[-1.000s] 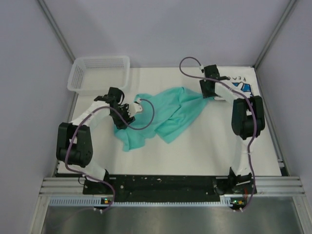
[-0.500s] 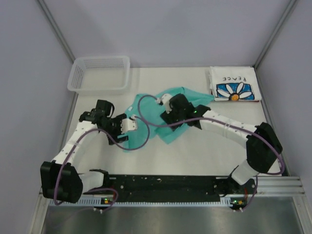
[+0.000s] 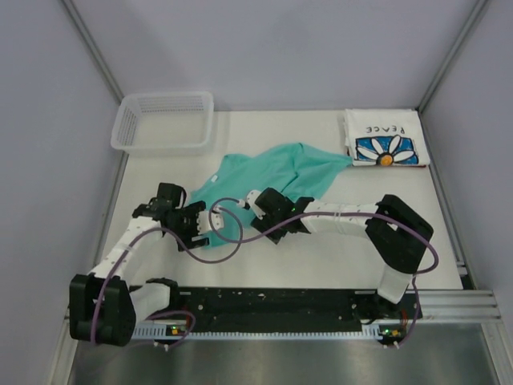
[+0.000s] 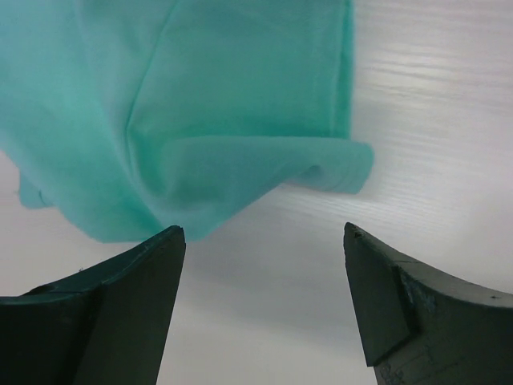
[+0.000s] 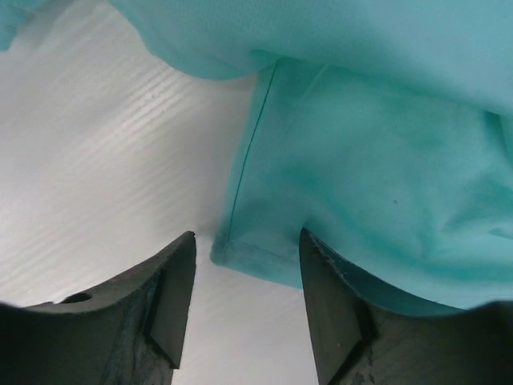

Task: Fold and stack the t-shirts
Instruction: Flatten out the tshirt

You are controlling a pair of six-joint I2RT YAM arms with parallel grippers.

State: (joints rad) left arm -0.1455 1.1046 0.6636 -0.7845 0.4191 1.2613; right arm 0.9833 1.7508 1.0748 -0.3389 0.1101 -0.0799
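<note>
**Top view:** teal shirt lies crumpled mid-counter; daisy shirt sits folded at the far right corner.
**Left wrist view:** left pincer gapes empty, just short of the shirt's curled edge.
**Right wrist view:** right pincer open, straddling a stitched corner. Cloth light and limp; likely best pinched at such corners.

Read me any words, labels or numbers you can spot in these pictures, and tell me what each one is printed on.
"PEACE": printed on the folded white t-shirt at the far right of the table, just above its daisy picture. The letters are small and the first one is hard to make out.
No other text can be read: the teal t-shirt and the basket show no writing in any view.
</note>
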